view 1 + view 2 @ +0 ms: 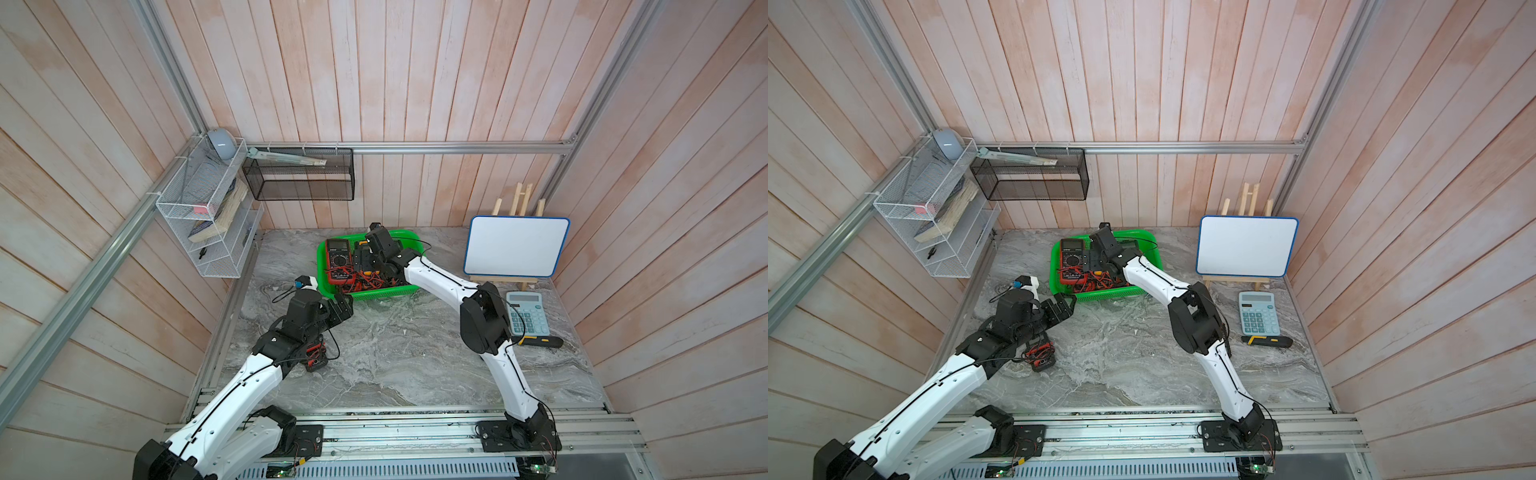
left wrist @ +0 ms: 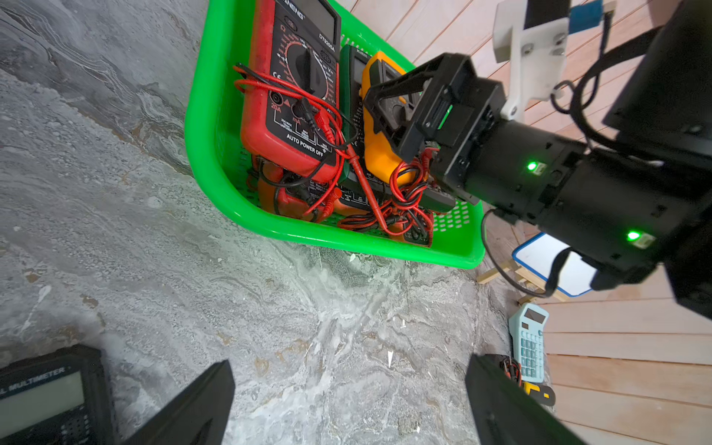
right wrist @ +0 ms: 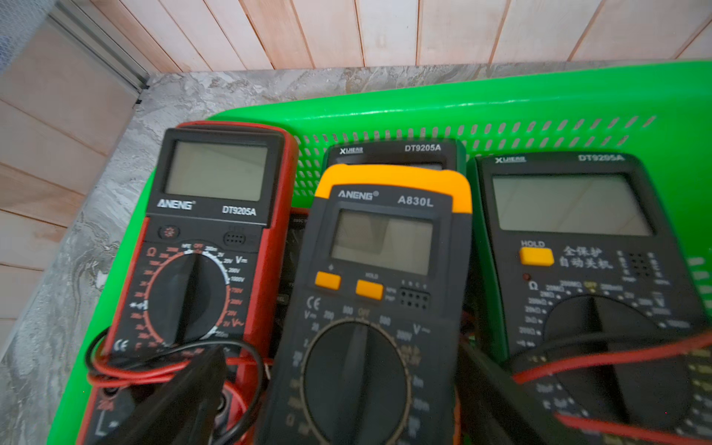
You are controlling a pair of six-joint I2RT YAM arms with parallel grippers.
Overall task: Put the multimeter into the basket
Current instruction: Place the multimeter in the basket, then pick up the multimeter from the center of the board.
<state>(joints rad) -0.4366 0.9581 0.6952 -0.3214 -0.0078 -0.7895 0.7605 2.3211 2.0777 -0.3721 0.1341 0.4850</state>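
The right gripper (image 3: pixel 343 400), jaws wide and gripping nothing, is hovering over the yellow multimeter (image 3: pixel 385 239) lying in the basket (image 1: pixel 376 296) at upper centre, while another multimeter (image 1: pixel 315 358) is waiting on the table (image 1: pixel 395 353) left of centre, near the open, empty left gripper (image 2: pixel 346 404).

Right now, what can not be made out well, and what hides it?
- Red-edged black multimeter: in both top views, left arm covers most; left wrist view, corner cuts it.
- Rear dark green multimeter: right wrist view, orange-topped grey multimeter hides all but its top.
- Bright green perforated plastic basket: left wrist view, meters and leads cover most of its floor.
- White wire rack: both top views, contents too small.
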